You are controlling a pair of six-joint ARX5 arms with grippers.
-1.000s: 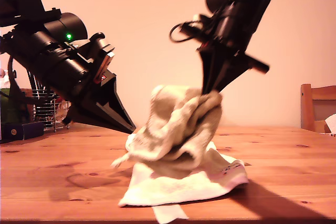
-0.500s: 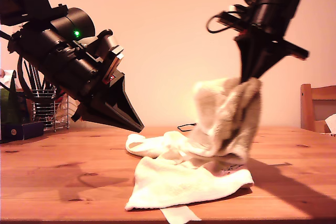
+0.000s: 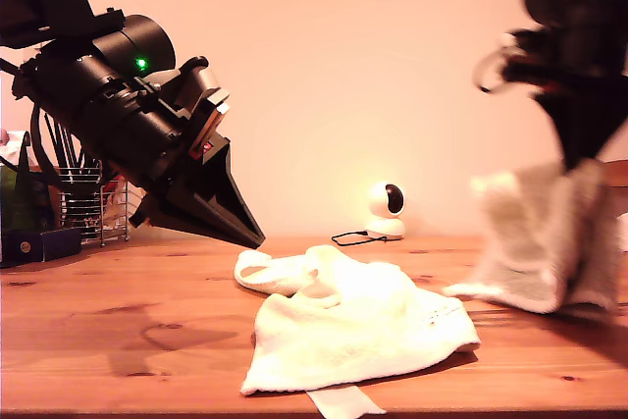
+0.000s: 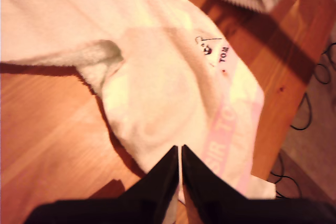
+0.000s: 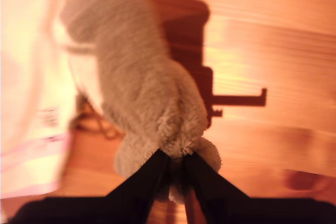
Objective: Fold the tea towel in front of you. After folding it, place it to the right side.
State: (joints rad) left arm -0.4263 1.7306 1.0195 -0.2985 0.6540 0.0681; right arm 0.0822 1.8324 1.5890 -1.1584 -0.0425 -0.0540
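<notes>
Terry towel pinched and lifted in my second gripper, above the wooden table.
My first gripper, jaws together and empty, hovers over a second towel lying flat beside it.

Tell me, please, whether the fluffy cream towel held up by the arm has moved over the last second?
Yes. The fluffy cream towel in my second hand has travelled toward the exterior view's right, away from the flat cream towel on the wooden table, toward the table's right end.
</notes>
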